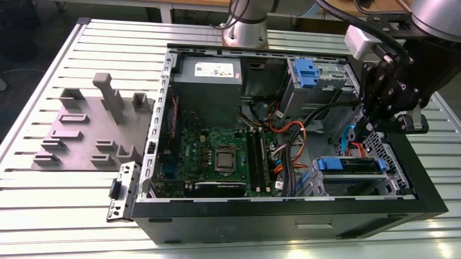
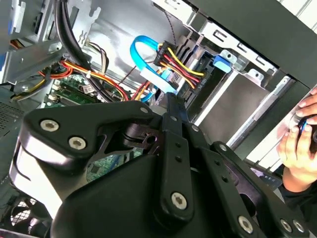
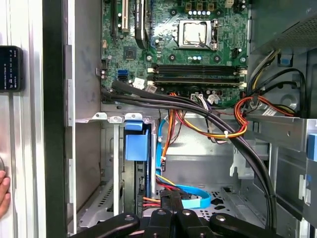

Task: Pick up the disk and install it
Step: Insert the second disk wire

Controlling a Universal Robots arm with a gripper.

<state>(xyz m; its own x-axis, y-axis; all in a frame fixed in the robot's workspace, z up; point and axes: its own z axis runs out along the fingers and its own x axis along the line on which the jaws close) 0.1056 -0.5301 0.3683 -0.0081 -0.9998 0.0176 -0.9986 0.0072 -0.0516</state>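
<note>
Blue-framed disk (image 1: 351, 164) seated in my case's (image 1: 288, 221) lower bay, my gripper (image 1: 389, 116) just above, fingers shut, orange and blue cables (image 3: 184, 196) crowding close, bay wall (image 3: 115, 173) beside, hand (image 2: 297, 148) past the case edge.

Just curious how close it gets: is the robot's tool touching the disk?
No. In the first wrist view the tool sits beside the disk in its bay, and cables crowd between them, with a gap to the disk.
</note>
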